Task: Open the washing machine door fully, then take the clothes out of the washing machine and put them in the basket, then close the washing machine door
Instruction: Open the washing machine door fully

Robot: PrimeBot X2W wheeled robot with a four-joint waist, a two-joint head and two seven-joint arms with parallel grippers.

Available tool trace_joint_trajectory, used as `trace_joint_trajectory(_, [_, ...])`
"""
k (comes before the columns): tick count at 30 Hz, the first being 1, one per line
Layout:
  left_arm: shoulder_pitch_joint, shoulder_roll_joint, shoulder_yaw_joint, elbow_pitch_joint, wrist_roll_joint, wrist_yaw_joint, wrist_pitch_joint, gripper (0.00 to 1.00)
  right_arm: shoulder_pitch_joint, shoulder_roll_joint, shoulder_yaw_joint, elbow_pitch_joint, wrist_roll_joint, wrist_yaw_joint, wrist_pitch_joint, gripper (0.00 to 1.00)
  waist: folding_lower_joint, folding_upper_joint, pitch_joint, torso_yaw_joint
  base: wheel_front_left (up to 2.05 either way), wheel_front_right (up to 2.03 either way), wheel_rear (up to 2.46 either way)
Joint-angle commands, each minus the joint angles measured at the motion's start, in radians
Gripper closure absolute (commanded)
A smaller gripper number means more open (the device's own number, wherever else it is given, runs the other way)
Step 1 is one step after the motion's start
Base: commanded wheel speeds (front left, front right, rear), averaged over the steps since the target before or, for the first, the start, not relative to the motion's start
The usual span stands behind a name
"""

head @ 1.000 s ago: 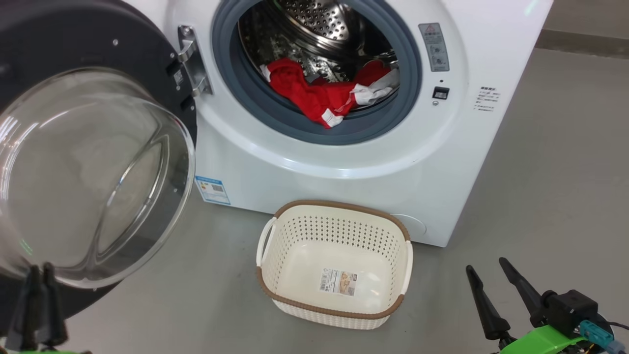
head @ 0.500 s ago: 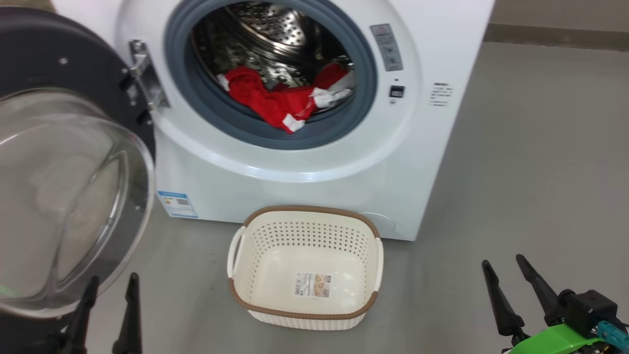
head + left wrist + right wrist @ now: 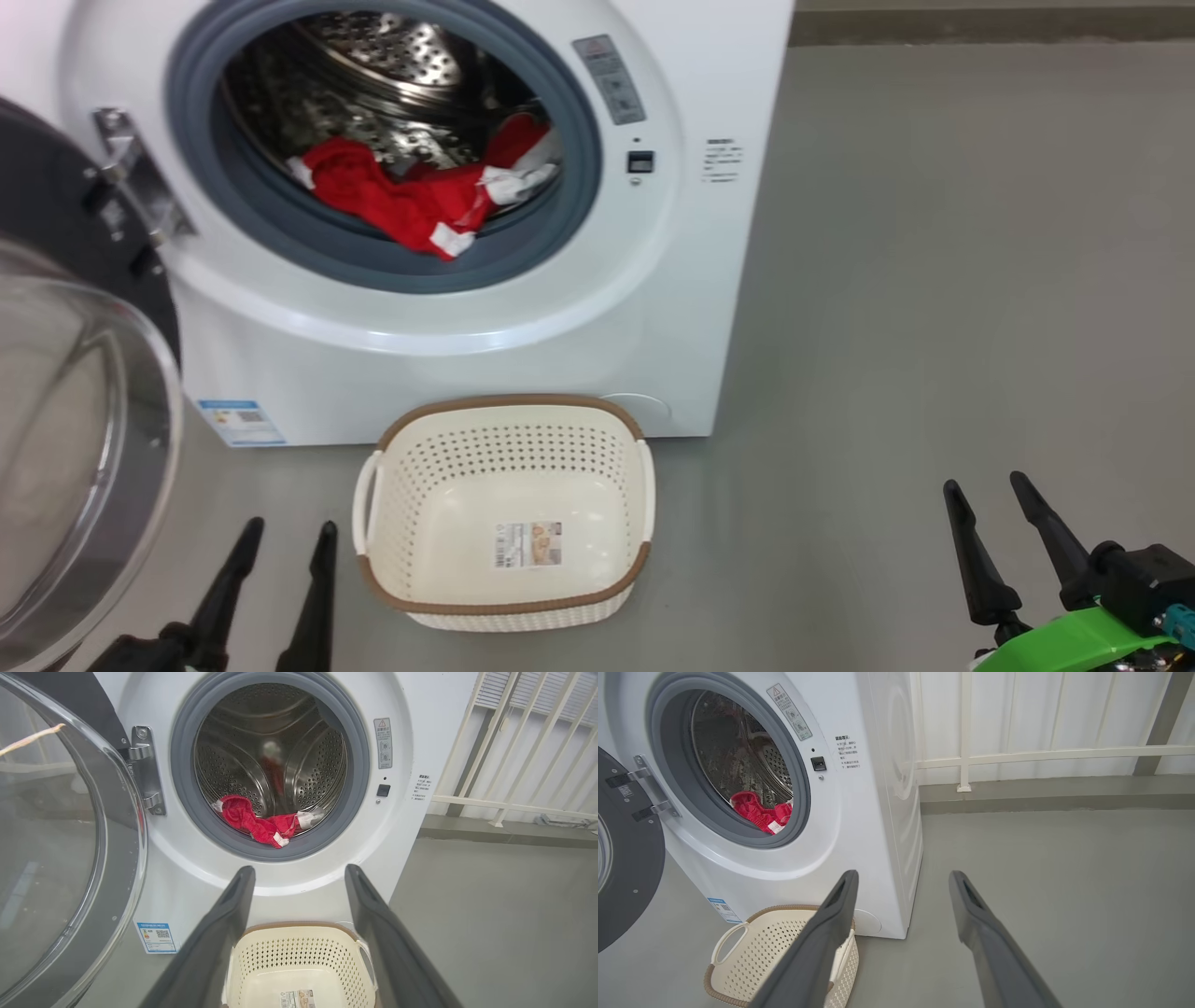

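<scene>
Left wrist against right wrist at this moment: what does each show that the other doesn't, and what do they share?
Left wrist, not right: the sticker on the floor of the basket.
Right wrist, not left: the side of the washer.
Shared: red clothes lying in the drum, the open door, the basket on the floor below, and each arm's own open, empty gripper: left gripper, right gripper.

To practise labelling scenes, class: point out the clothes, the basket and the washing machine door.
the clothes (image 3: 392, 201): head view, middle of the red fabric.
the basket (image 3: 509, 457): head view, perforated back wall.
the washing machine door (image 3: 626, 872): right wrist view, dark inner face.
</scene>
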Motion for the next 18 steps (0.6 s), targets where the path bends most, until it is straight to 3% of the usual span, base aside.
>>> trace_joint_trajectory(1, [-0.016, 0.024, 0.025, -0.029, -0.004, 0.002, -0.005, 0.00, -0.002, -0.019, 0.010, -0.029, -0.001, 0.008, -0.014, 0.00, 0.0000, 0.0000, 0.006, -0.030, 0.00, 0.00, 0.00])
trace_joint_trajectory(9, [-0.025, 0.027, 0.011, -0.033, -0.013, 0.002, -0.005, 0.00, 0.012, -0.015, -0.013, -0.033, -0.001, 0.008, -0.014, 0.00, 0.0000, 0.0000, -0.001, -0.063, 0.00, 0.00, 0.00])
trace_joint_trajectory(18, [-0.019, 0.035, 0.008, -0.043, -0.017, 0.002, -0.005, 0.00, 0.018, -0.010, -0.013, -0.036, -0.001, 0.008, -0.014, 0.00, 0.0000, 0.0000, -0.010, -0.054, 0.00, 0.00, 0.00])
